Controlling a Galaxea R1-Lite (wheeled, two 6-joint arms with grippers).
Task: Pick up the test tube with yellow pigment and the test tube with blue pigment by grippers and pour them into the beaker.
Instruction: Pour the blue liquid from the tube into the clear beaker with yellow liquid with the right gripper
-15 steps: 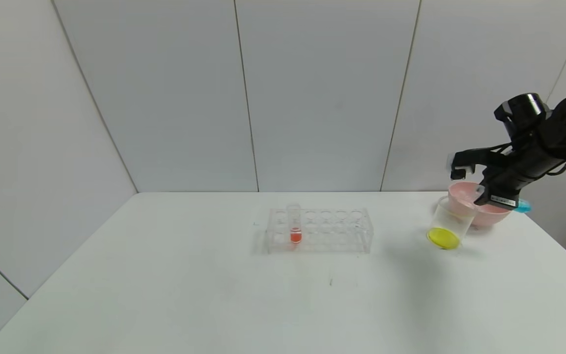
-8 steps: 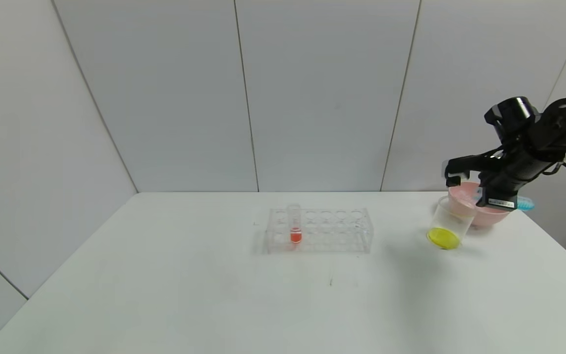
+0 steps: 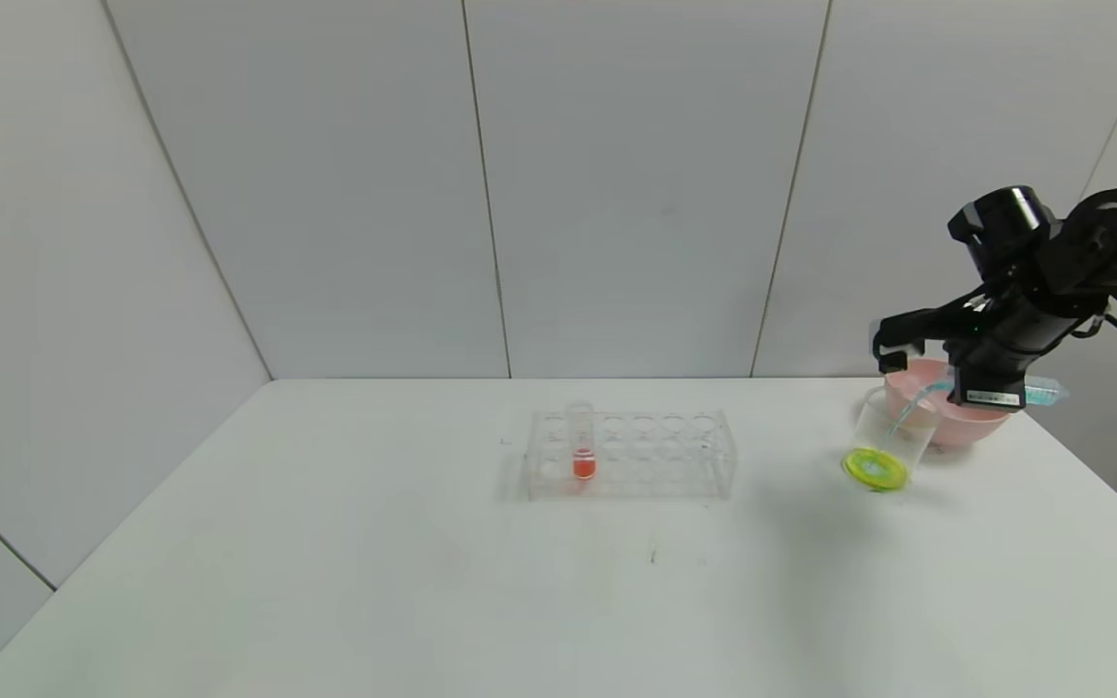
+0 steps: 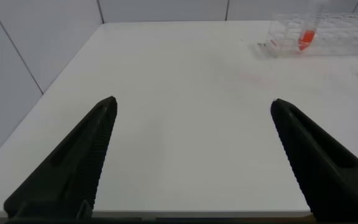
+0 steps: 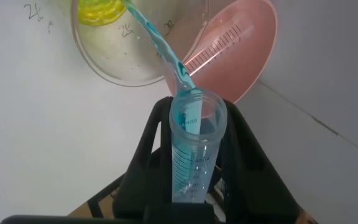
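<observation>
The right pincer [image 3: 980, 383], clamped mid-body on the light, slick test tube with blue pigment [image 5: 190, 149], tips it over the beaker [image 3: 886, 441] on the desk [image 3: 326, 582]; the left pincer [image 4: 191, 155] idles apart.

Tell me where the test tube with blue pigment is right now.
In the head view, the test tube with blue pigment is at the table's far right, tipped in the right gripper above the pink bowl, pouring into the beaker.

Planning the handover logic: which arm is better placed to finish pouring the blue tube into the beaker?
Right. The right gripper holds the test tube with blue pigment tipped over the beaker, blue streaming in.
</observation>
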